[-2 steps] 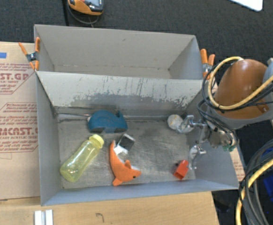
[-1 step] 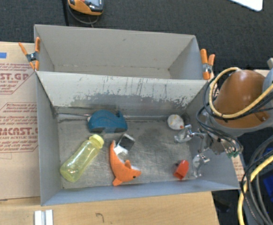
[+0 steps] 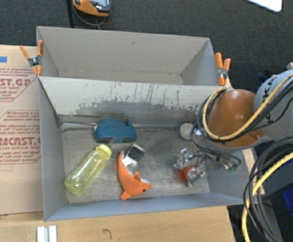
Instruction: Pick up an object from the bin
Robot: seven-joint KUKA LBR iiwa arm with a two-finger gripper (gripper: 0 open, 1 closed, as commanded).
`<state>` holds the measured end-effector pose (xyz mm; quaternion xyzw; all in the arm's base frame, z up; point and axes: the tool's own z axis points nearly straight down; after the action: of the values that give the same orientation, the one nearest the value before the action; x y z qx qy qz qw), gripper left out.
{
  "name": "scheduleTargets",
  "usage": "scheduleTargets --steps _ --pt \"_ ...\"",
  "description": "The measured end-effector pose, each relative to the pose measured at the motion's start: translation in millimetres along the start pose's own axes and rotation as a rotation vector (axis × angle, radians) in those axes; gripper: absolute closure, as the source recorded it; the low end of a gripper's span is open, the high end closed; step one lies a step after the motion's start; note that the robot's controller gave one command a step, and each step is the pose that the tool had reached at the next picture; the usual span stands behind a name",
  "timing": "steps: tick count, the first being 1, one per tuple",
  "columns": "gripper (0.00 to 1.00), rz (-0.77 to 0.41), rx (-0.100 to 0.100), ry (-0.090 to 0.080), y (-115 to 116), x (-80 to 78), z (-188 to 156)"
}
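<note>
My gripper is low over the bin floor in the front right corner, under the arm's orange-brown cover. A small red piece shows right at its tip; I cannot tell whether it lies on the floor or sits in the gripper. A small white ball rests against the back wall just behind the gripper. To the left, a small black-and-white block lies on the floor, touching the upper end of an orange fish-shaped toy.
A pale yellow plastic bottle lies slanted at the front left. A blue rounded thing sits by the back wall, left of centre. Bare floor lies between the fish toy and the gripper. The arm and its cables hang over the right rim.
</note>
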<state>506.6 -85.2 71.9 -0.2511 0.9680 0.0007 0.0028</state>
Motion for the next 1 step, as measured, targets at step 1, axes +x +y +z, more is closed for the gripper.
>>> scheduleTargets --steps 1 --pt "1.0 0.0 0.0 0.0 0.1 0.0 0.0"
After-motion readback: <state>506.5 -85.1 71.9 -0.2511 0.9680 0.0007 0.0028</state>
